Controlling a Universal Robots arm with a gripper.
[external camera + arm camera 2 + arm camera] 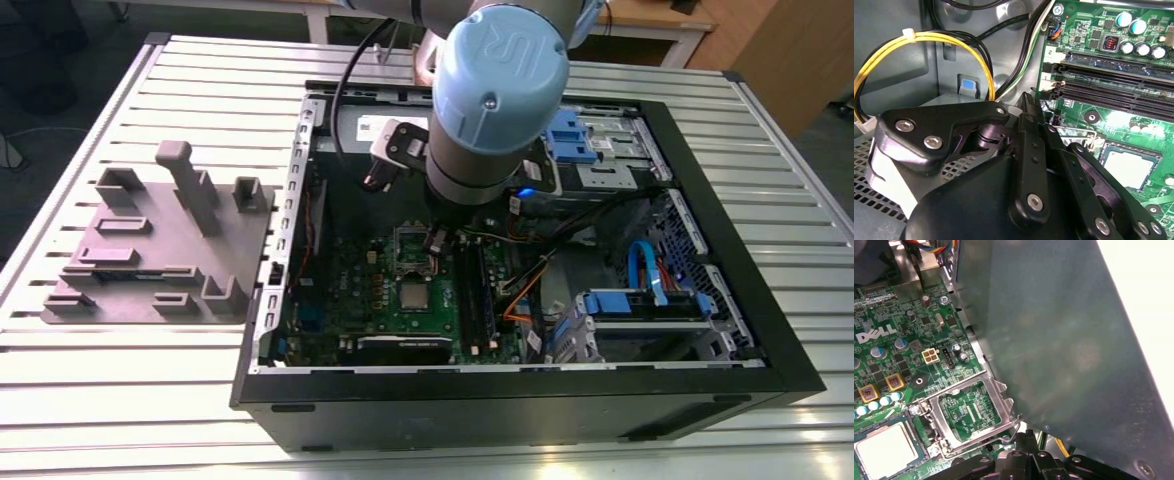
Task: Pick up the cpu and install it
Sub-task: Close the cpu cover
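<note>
The flat square silver-grey cpu [884, 450] is seen socketed just beyond the open metal frame [969, 410] from the black gripper [1024, 436], which is pressed together, empty.

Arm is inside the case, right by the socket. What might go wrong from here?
1. The gripper sits right beside the open retention frame and its wire lever. A sideways nudge may bend them.
2. The yellow cable loop hangs close to the gripper and might snag on it.
3. The cpu appears to lie in the socket with the frame not closed over it, so a knock may shift it.
</note>
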